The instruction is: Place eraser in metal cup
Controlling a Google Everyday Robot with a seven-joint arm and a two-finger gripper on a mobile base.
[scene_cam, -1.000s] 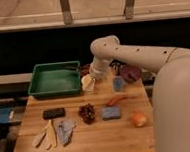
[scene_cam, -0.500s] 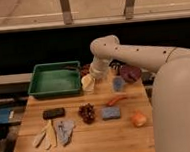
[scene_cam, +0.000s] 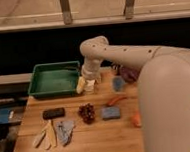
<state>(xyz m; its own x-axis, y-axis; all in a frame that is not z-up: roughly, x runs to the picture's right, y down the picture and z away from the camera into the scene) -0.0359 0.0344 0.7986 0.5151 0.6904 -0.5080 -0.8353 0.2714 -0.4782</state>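
The eraser [scene_cam: 53, 113] is a small flat black block lying on the left part of the wooden table [scene_cam: 99, 140]. My gripper [scene_cam: 86, 85] hangs from the white arm, pointing down just off the right edge of the green tray [scene_cam: 53, 80]. It is above and to the right of the eraser and well apart from it. Its pale fingers stand open with nothing that I can make out between them. The metal cup does not show; the arm covers the back of the table.
A dark red grape bunch [scene_cam: 86, 113], a blue-grey sponge [scene_cam: 111, 112], an orange stick-shaped item [scene_cam: 115, 100] and an orange fruit [scene_cam: 136, 119] lie mid-table. A small light-blue cup [scene_cam: 118, 83] and a purple object [scene_cam: 129, 73] sit behind. Pale sticks and a grey packet [scene_cam: 64, 131] lie front left.
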